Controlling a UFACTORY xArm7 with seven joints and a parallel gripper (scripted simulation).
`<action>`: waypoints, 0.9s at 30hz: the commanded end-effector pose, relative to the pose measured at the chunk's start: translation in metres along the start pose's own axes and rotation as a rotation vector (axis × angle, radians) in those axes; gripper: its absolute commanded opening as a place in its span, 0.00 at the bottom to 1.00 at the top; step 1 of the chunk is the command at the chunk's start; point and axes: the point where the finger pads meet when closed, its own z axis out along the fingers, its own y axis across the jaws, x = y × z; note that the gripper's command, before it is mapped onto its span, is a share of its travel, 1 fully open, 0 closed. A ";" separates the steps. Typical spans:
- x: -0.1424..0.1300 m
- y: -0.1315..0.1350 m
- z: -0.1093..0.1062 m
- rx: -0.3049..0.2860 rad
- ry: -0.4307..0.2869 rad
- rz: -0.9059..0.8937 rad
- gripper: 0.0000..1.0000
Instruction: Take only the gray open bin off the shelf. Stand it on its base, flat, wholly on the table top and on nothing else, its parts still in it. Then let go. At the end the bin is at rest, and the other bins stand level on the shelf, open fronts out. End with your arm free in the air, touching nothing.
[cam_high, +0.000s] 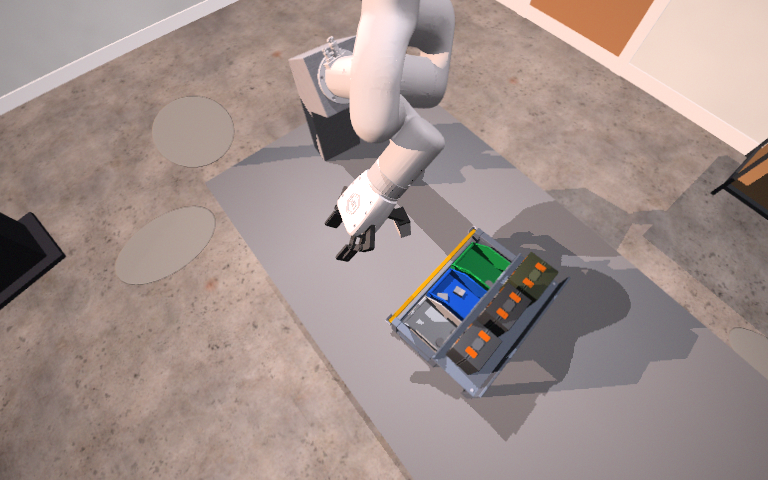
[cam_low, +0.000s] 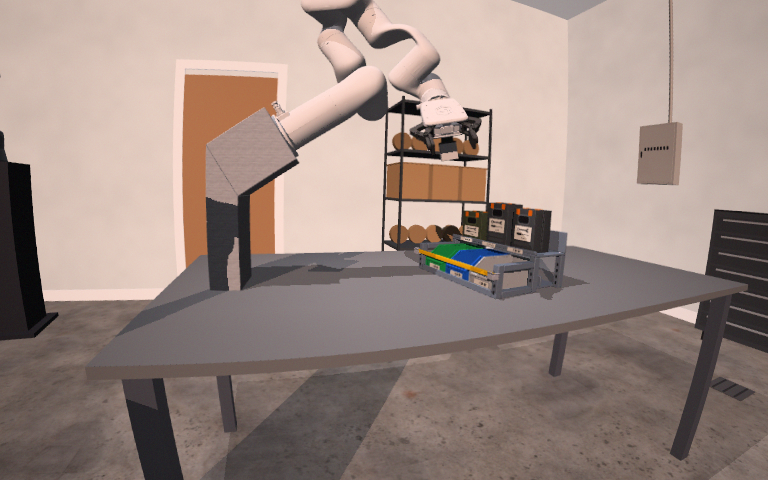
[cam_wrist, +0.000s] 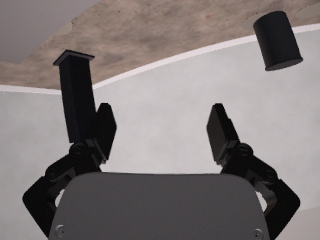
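The gray bin (cam_high: 428, 325) (cam_low: 502, 261) sits in the lower tier of the metal shelf (cam_high: 474, 388) (cam_low: 501, 289), at the end away from the robot base. Small light shapes show inside it; I cannot tell parts from bright patches. The blue bin (cam_high: 457, 304) (cam_low: 474, 259) is beside it, with light parts inside. The green bin (cam_high: 480, 263) (cam_low: 448, 249) is at the other end. A yellow bar (cam_high: 433, 275) (cam_low: 456, 262) runs along their fronts. My gripper (cam_high: 367, 222) (cam_low: 450, 148) (cam_wrist: 161, 115) is open and empty, high above the table and off the shelf's yellow-bar side.
Three dark cases with orange latches, one of them here (cam_high: 509, 305) (cam_low: 497, 226), stand on the shelf's upper tier behind the bins. The shelf stands on the gray table (cam_high: 317, 283) (cam_low: 317, 322). The wrist view shows floor, wall and two dark objects beyond the fingers.
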 end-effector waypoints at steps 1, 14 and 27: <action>-0.036 -0.004 0.000 0.015 -0.116 0.050 1.00; -0.057 -0.008 -0.001 0.026 -0.190 0.081 1.00; -0.090 -0.014 -0.004 0.043 -0.301 0.127 1.00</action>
